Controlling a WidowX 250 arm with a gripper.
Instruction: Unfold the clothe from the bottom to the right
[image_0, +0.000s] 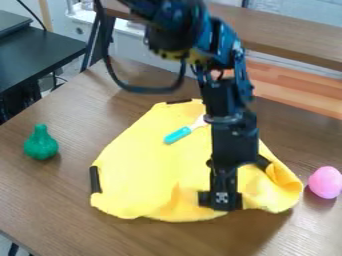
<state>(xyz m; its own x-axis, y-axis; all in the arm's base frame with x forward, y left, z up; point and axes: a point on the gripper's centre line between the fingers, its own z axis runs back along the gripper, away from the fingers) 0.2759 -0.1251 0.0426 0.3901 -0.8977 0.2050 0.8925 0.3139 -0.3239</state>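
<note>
No readable text, labels, numbers or signs

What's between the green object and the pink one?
The yellow cloth, with the gripper over its near part. Bare wooden tabletop separates the cloth from the green object. The camera view shows this.

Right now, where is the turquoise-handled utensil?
In the camera view, the turquoise-handled utensil lies on the upper part of the yellow cloth, just left of the black arm in the picture.
</note>
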